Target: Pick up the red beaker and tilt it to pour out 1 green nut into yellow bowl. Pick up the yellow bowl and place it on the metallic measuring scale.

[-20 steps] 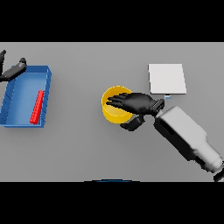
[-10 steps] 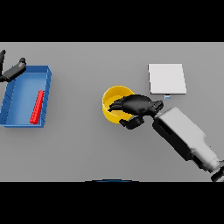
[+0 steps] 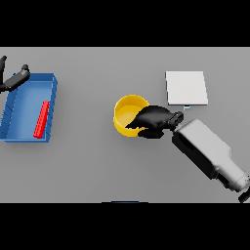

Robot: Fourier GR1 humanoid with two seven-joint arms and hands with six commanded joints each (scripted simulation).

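Grey desk (image 3: 97,166): right hand (image 3: 154,119), fingers curled on yellow bowl (image 3: 128,113) rim; shallow rim grip risks tipping before scale (image 3: 186,88).

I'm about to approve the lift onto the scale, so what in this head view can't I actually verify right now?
- Grip on the yellow bowl: the right hand lies over its right rim, hiding the contact beneath.
- Green nut: none shows in the bowl's visible part; the hand covers the rest.
- Left hand: cut off by the left edge beside the blue tray.
- Red beaker: lying in the tray, too small to show any contents.
- Metallic measuring scale: detail too small.
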